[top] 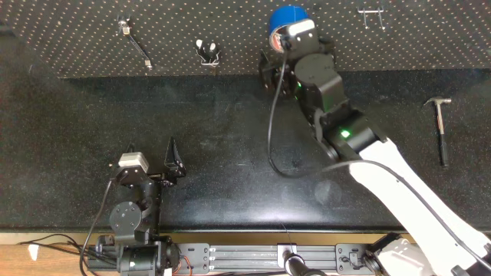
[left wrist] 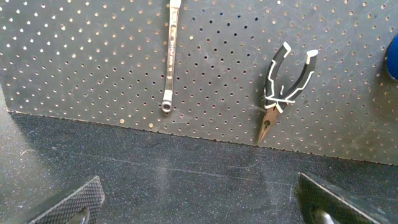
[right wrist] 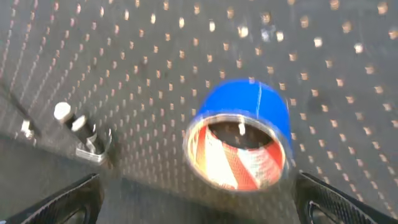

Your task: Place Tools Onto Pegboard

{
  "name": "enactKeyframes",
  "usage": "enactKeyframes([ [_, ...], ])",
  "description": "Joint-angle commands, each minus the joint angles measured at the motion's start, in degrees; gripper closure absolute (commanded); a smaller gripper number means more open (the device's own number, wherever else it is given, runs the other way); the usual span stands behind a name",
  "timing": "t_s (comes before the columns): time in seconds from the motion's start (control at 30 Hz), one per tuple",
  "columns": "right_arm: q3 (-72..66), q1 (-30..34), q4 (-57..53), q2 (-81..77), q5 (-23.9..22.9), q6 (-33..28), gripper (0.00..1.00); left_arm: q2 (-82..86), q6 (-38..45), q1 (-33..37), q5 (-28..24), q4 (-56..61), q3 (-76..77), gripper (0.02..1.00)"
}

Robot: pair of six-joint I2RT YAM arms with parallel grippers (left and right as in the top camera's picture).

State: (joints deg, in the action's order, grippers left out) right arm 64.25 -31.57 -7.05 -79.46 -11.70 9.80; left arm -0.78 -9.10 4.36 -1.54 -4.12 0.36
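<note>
One wrench (left wrist: 168, 56), one pliers (left wrist: 283, 87), one tape (right wrist: 242, 134), one hammer (top: 440, 126) at 3 o'clock. Left claw (left wrist: 199, 204) and right claw (right wrist: 199, 204) are spread wide. Tape is half hidden from above.

Pegboard (top: 230, 31) behind desk (top: 230, 153), wrench (top: 136, 42) on board at L, pliers (top: 207, 52) hung R of it, tape roll (top: 285, 19) against board further R, right claw (right wrist: 198, 202) before it, hammer (top: 440, 126) flat on desk far R, left claw (top: 174, 157) front L.

Soft overhead light lit the top view evenly; the black textured tabletop (top: 215, 138) looked dim, with weak shadows. In the left wrist view the grey perforated pegboard (left wrist: 93, 62) showed pale, crisp holes. The right wrist view was blurred: the blue tape roll (right wrist: 249, 102) was soft-edged and the holes were smeared into glowing dots.
</note>
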Motion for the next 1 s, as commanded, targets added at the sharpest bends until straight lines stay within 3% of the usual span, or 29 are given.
enactKeyframes([
  [0.03, 0.4, -0.1, -12.0, 7.0, 3.3, 0.1, 0.016, 0.6, -0.5, 0.3, -0.8, -0.4, 0.0, 0.023],
  [0.13, 0.4, 1.8, -25.6, 10.8, 3.3, 0.0, 0.016, 0.6, -0.5, 0.3, -0.8, -0.4, 0.0, 0.023],
  [0.27, 2.6, 10.3, -40.4, 11.4, 3.4, -0.3, 0.016, 0.6, -0.5, 0.3, -0.8, -0.4, 0.0, 0.023],
  [0.5, 2.8, 30.2, -52.1, 6.8, 3.5, -3.3, 0.016, 0.6, -0.5, 0.3, -0.8, -0.4, 0.0, 0.023],
  [0.63, 2.7, 40.5, -54.5, 2.9, 7.1, -5.8, 0.014, 0.6, -0.5, 0.3, -0.8, -0.4, 0.0, 0.023],
  [0.77, 2.7, 48.2, -54.8, -0.9, 12.5, -18.7, 0.014, 0.6, -0.5, 0.3, -0.8, -0.4, 0.0, 0.023],
  [0.9, 2.7, 52.7, -55.5, -3.8, 12.6, -31.6, 0.014, 0.6, -0.5, 0.3, -0.8, -0.4, 0.0, 0.023],
  [1.0, 2.7, 56.2, -55.3, -5.7, 10.9, -33.0, 0.014, 0.6, -0.5, 0.3, -0.8, -0.4, 0.0, 0.023],
])
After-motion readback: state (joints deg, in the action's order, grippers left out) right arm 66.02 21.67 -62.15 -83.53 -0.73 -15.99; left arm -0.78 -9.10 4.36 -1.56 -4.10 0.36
